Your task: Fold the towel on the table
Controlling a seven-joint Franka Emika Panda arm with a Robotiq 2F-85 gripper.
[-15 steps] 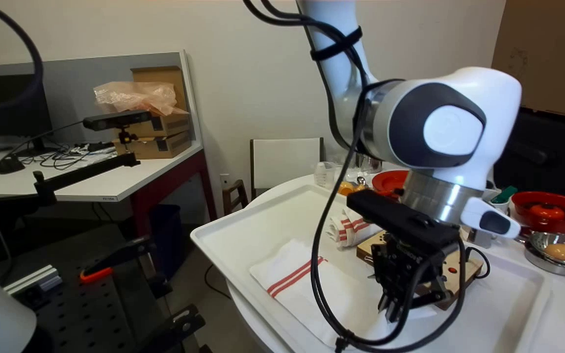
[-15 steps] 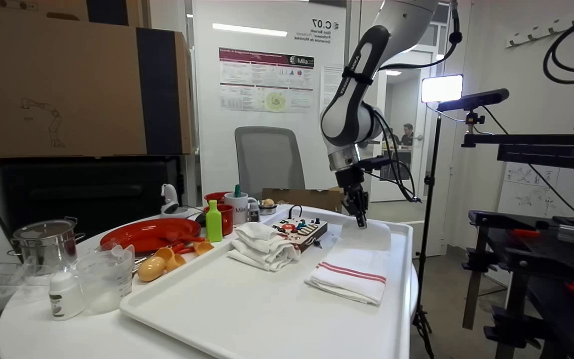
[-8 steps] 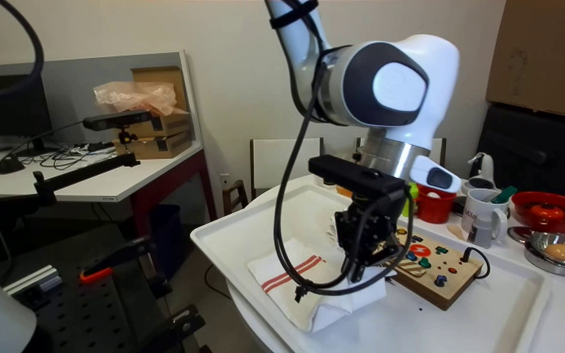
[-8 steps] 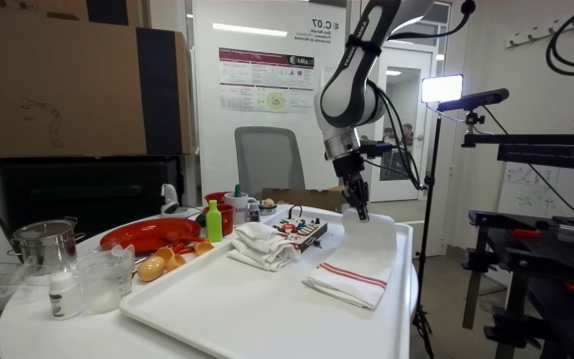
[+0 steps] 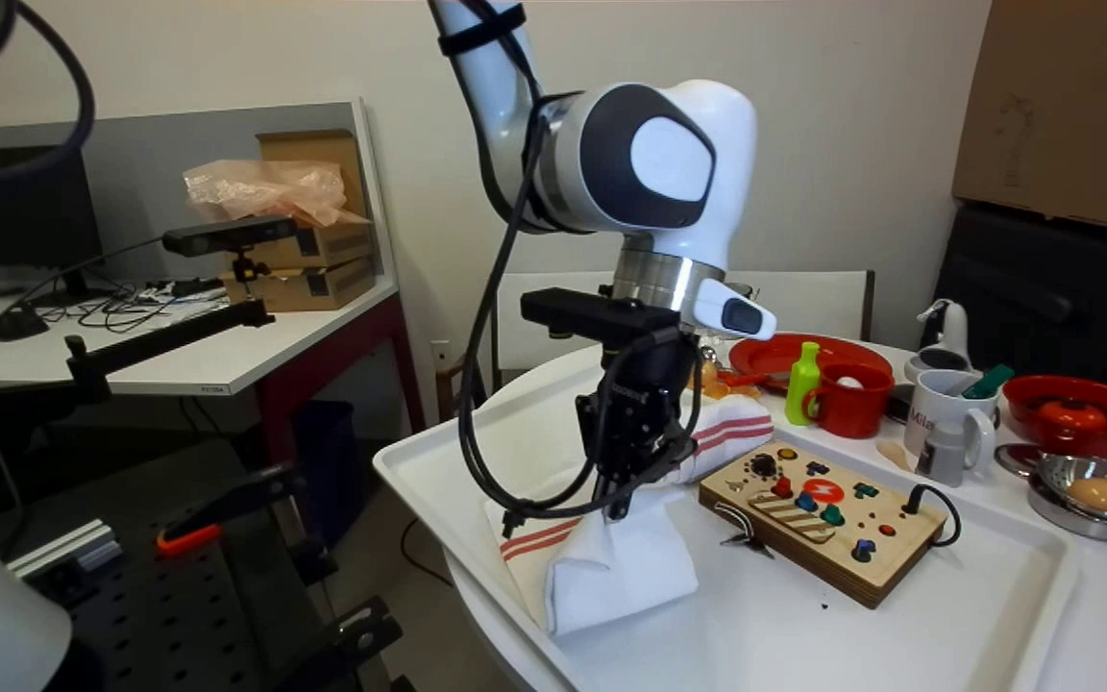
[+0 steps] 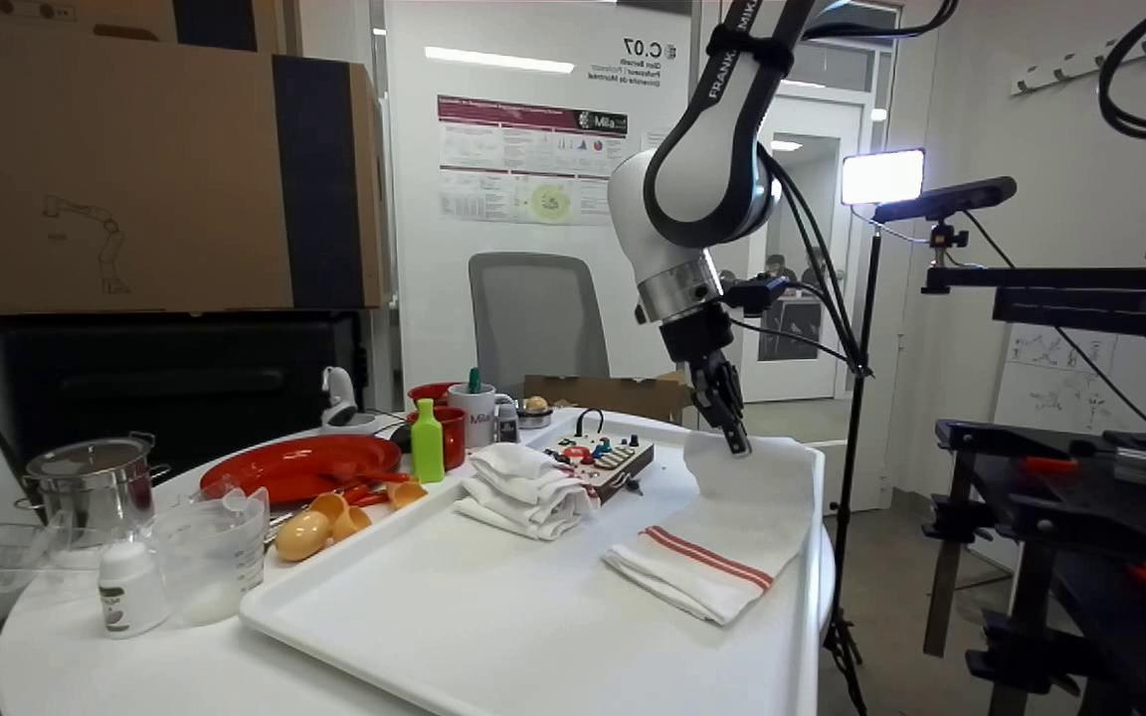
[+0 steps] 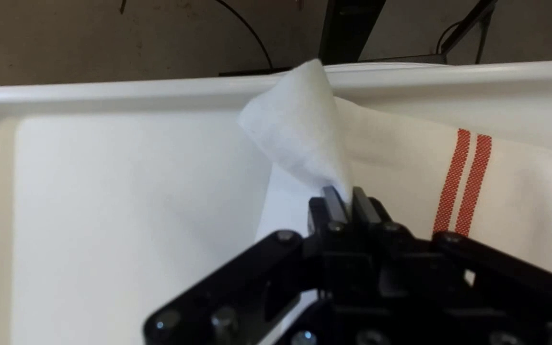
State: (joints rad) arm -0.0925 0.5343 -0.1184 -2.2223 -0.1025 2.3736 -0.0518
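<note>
A white towel with red stripes lies on the white tray; it shows in both exterior views [image 5: 623, 567] [image 6: 732, 522] and in the wrist view [image 7: 295, 124]. My gripper [image 5: 617, 505] [image 6: 738, 446] is shut on the towel's plain end and holds it raised above the tray. In the wrist view the cloth is pinched between the fingertips [image 7: 346, 201], and a corner flops over towards the tray's edge. The striped end lies flat on the tray. In an exterior view the gripper and cables hide part of the towel.
The tray [image 5: 784, 634] [image 6: 493, 617] also holds a folded towel [image 5: 731, 432] [image 6: 523, 487] and a wooden box with knobs [image 5: 832, 519] [image 6: 623, 457]. Beyond its rim stand a green bottle [image 5: 803, 384] [image 6: 427, 443], a red cup [image 5: 851, 399], a mug and a red plate [image 6: 304, 467].
The gripper has risen and carried the towel's plain end towards the striped end. That end was low over the tray and is now lifted and curled back. The striped part has shifted slightly.
</note>
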